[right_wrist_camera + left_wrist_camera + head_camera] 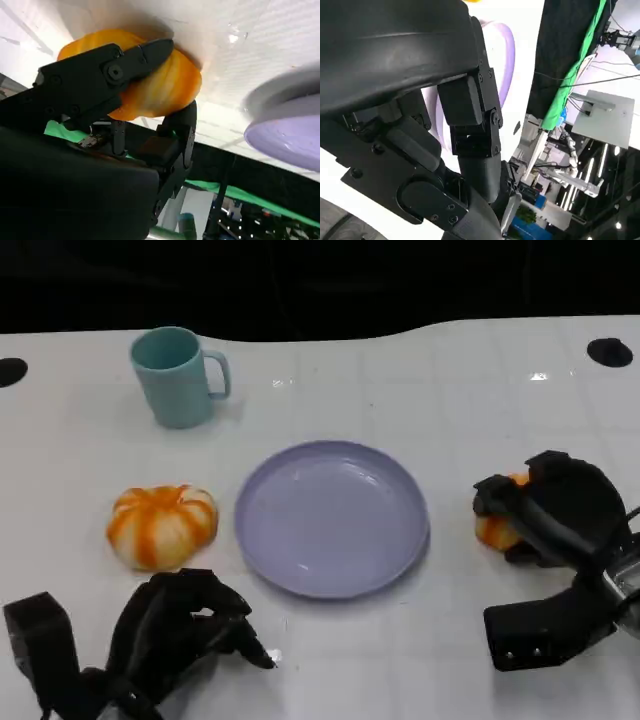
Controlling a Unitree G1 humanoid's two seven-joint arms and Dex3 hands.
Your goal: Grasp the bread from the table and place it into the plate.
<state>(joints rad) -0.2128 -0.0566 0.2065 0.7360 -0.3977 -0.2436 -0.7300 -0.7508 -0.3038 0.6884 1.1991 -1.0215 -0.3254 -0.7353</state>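
Bread (pixel 497 528) is located on the white table (pixel 450 400), to the right of the plate (pixel 332 517) and apart from it. The bread is gripped by the right hand (pixel 555 510): in the right wrist view, black fingers (pixel 107 75) are wrapped over the top of the orange loaf (pixel 160 90) and another finger (pixel 180 127) is pressed against its opposite side. In the head view most of this bread is covered by the hand, and only an orange patch is exposed.

A second bread (pixel 162 525), orange with white stripes, is positioned on the table left of the plate, near but not touching it. The lilac plate is placed at the table's centre with nothing in it. A teal mug (pixel 178 376) is set upright behind the second bread, handle toward the right.

The left hand (pixel 175 630) is held near the table's front edge, just in front of the second bread and apart from it. Its fingers (pixel 470 130) are curled inward and nothing is held.

No brand, label or legible writing is visible on any item.
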